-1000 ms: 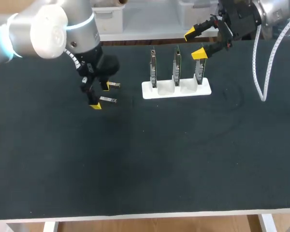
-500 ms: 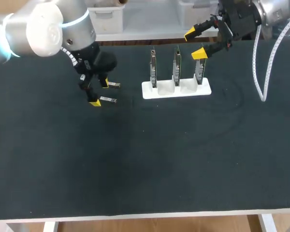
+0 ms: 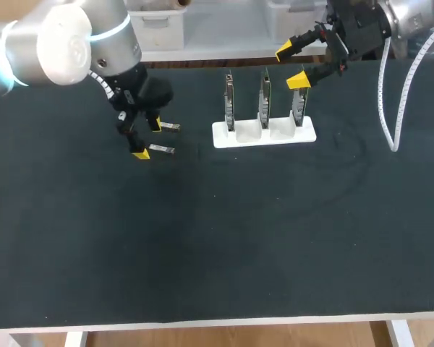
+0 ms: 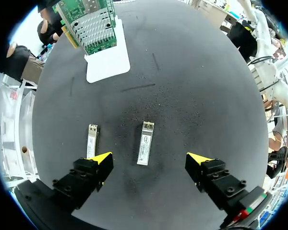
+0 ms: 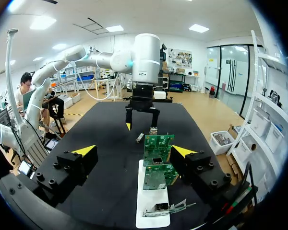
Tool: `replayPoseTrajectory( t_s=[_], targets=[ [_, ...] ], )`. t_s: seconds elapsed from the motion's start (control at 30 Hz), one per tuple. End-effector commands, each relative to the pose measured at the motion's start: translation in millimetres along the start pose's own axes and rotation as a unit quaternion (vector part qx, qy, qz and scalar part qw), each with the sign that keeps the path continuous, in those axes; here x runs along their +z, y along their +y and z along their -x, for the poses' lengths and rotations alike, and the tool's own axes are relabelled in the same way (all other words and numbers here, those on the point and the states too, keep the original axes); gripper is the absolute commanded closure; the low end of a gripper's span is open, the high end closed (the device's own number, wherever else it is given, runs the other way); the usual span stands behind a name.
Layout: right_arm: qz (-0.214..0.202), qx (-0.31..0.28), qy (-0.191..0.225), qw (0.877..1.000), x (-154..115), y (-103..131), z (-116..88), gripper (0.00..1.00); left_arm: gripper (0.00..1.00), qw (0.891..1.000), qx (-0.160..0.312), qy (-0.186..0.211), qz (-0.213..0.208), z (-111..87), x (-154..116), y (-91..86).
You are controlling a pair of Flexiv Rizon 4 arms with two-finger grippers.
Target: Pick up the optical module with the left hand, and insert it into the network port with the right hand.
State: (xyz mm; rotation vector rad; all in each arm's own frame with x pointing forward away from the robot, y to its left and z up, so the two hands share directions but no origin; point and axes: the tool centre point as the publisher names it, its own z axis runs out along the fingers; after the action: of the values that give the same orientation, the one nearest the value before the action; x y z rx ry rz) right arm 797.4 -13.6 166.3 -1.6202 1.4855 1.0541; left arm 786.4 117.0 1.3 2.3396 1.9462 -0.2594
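One optical module (image 4: 145, 149) flat, long axis toward network cards (image 4: 89, 24)

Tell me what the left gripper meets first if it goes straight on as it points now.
Probably the optical module lying on the table, between the left gripper's open fingers; depth is unclear.

A black worktop (image 3: 260, 246) is carrying a white stand (image 3: 304, 133) near its far edge; faint ring scuffs (image 3: 347, 148) are showing beside it.
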Motion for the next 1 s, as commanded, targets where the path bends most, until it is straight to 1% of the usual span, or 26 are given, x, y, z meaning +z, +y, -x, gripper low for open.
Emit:
replayPoseTrajectory(
  t_s=[0.03,0.07,0.47,0.7,1.0],
  targets=[
    [0.001,0.000,0.000,1.000,-0.1,-0.8,0.2,0.00,0.00,1.000,0.001,0.001,-0.001,-1.0,-0.2,1.3],
    [0.001,0.000,0.000,1.000,-0.1,-0.8,0.2,0.00,0.00,1.000,0.003,0.008,-0.003,-1.5,-0.5,1.9],
    [0.001,0.000,0.000,1.000,-0.1,-0.8,0.2,0.00,0.00,1.000,0.007,0.029,-0.004,-7.0,2.3,7.8],
    [0.001,0.000,0.000,1.000,-0.1,-0.8,0.2,0.00,0.00,0.999,0.005,0.032,-0.006,-10.2,10.0,10.2],
    [0.001,0.000,0.000,1.000,-0.1,-0.8,0.2,0.00,0.00,0.999,0.004,0.032,-0.011,-9.5,15.8,8.5]
  ],
)
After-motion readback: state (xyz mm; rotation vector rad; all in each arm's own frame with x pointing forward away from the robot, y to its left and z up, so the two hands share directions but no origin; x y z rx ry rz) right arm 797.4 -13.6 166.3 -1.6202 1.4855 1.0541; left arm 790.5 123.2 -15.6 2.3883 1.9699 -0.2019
